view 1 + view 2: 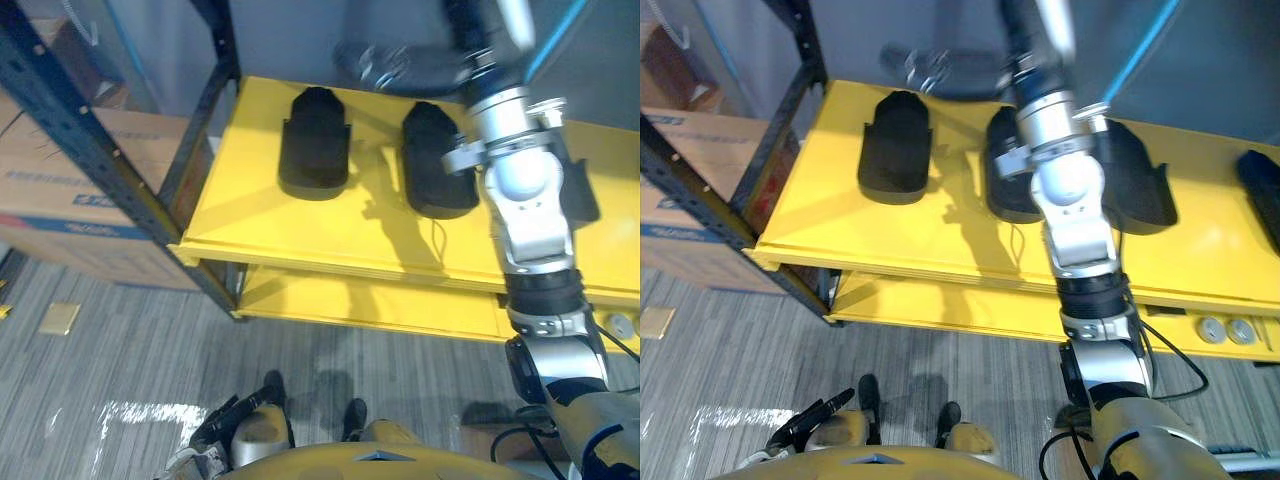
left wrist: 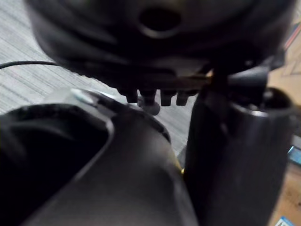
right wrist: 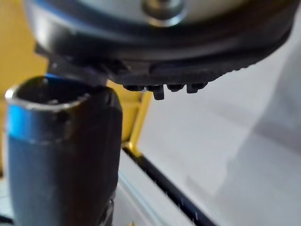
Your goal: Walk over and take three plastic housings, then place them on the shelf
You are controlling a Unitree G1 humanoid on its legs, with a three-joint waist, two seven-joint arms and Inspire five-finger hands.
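Right hand [image 1: 940, 70], fingers loose and holding nothing, swings fast, high above the yellow shelf [image 1: 940, 250], where left housing [image 1: 895, 150], middle housing [image 1: 1002, 195] and right housing [image 1: 1140, 185] sit in a row, while left hand [image 1: 228, 420] hangs low, fingers relaxed.

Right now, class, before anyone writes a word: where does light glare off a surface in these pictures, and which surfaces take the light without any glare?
Left eye view: a white glare streak lies on the grey striped floor, lower left. Right eye view: the same streak shows near the lower left corner. In both, the yellow metal shelf is partly shaded by the arm, and the black plastic housings stay matte.
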